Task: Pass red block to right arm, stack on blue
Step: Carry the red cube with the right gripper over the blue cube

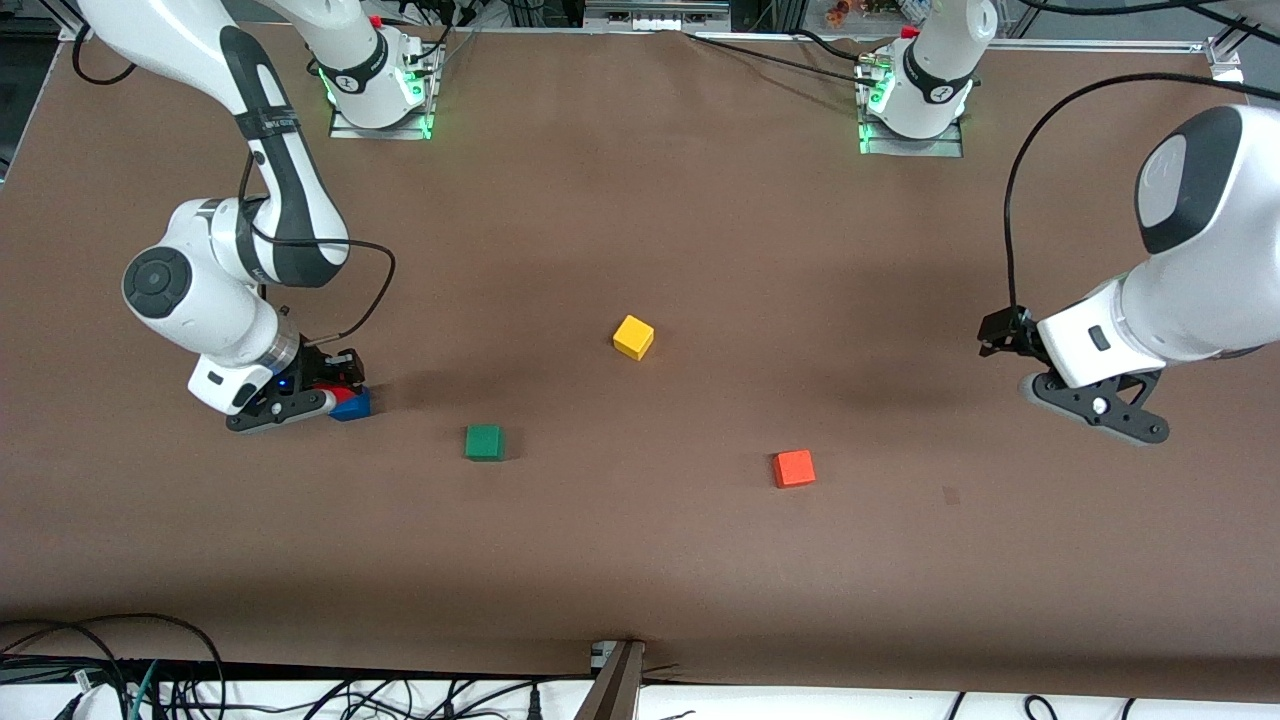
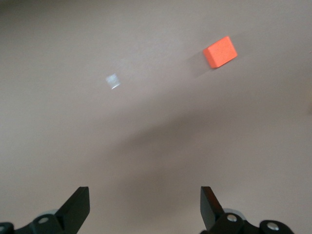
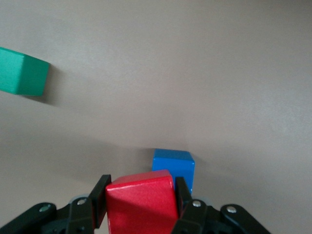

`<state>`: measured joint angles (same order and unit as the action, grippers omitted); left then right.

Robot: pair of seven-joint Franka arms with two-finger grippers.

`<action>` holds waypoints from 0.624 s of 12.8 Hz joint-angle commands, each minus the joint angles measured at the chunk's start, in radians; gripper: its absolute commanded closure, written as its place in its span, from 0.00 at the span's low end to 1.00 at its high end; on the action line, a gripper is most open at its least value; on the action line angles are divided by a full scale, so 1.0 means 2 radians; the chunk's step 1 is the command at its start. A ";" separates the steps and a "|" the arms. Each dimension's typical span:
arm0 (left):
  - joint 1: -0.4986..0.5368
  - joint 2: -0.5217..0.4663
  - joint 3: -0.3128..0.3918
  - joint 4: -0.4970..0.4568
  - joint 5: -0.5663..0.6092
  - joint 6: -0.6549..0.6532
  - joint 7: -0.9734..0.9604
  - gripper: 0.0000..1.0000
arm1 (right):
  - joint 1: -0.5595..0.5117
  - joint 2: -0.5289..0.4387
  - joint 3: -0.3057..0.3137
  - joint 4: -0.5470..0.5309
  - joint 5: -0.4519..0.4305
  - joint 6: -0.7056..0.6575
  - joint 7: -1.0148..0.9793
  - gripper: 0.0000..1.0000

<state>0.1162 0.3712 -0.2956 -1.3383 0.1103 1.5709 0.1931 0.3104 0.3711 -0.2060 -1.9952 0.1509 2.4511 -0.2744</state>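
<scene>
The red block (image 1: pixel 342 394) is clamped between the fingers of my right gripper (image 1: pixel 333 390), low over the table at the right arm's end. In the right wrist view the red block (image 3: pixel 141 202) fills the gap between the fingers of the gripper (image 3: pixel 141 195). The blue cube (image 1: pixel 354 405) sits on the table right at the red block, partly under it. It also shows in the right wrist view (image 3: pixel 173 165). I cannot tell whether the two touch. My left gripper (image 1: pixel 1095 405) moves open and empty over bare table at the left arm's end, as the left wrist view (image 2: pixel 145 204) shows.
A green cube (image 1: pixel 484 442) lies near the blue cube, toward the table's middle. A yellow cube (image 1: pixel 633 337) sits mid-table. An orange cube (image 1: pixel 794 468) lies nearer the front camera, toward the left arm's end, and shows in the left wrist view (image 2: pixel 220 52).
</scene>
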 commanded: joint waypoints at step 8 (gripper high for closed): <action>-0.058 -0.190 0.130 -0.150 -0.025 0.011 -0.079 0.00 | 0.004 -0.010 -0.010 -0.059 -0.010 0.095 0.008 1.00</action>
<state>0.0275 0.1075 -0.0720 -1.4632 0.0768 1.5334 0.0996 0.3107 0.3677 -0.2160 -2.0828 0.1500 2.6082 -0.2744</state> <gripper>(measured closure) 0.000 0.419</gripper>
